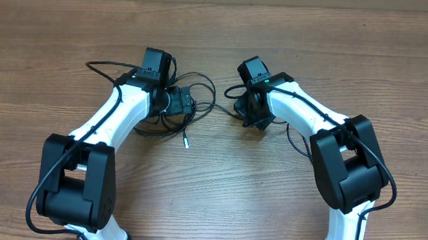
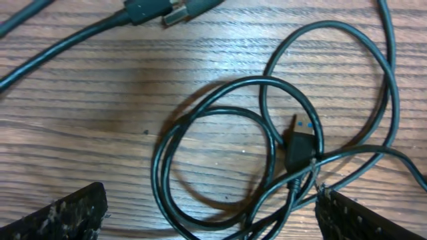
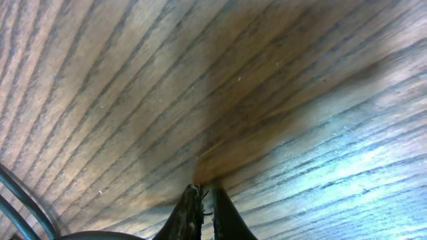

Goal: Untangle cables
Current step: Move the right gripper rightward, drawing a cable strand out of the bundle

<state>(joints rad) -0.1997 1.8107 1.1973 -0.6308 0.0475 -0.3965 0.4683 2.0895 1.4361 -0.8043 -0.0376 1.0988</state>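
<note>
Table: brown wood-grain top (image 1: 220, 16), with both white arms reaching in from 6 o'clock.
Cables: a small tangle of thin black cords (image 1: 193, 104) lies at about 11 o'clock from the table's middle, under the tip of the left arm.
Stray loop: one cord arcs out from the tangle toward 1 o'clock.
Loose end: a pale-tipped end (image 1: 186, 143) lies at 6 o'clock of the tangle.
Left claw: the left claw (image 1: 176, 103) stands wide open above the tangle. In its wrist view, its fingers (image 2: 60, 217) stand at 7 and 5 o'clock, with the overlapping loops between them.
Contact: I cannot tell whether the 5 o'clock finger touches the cord just beside it.
Black plug: a small plug (image 2: 297, 150) lies at 3 o'clock of the coil, crossed by cords.
Metal-tipped plug: a connector (image 2: 177, 15) lies at 12 o'clock, apart from the coil.
Right claw: the right claw (image 3: 203, 210) has its tips pressed together, pointing at wood. It sits at 3 o'clock of the tangle, near it.
Cord by right claw: two strands (image 3: 20, 200) show at 8 o'clock in its view.
</note>
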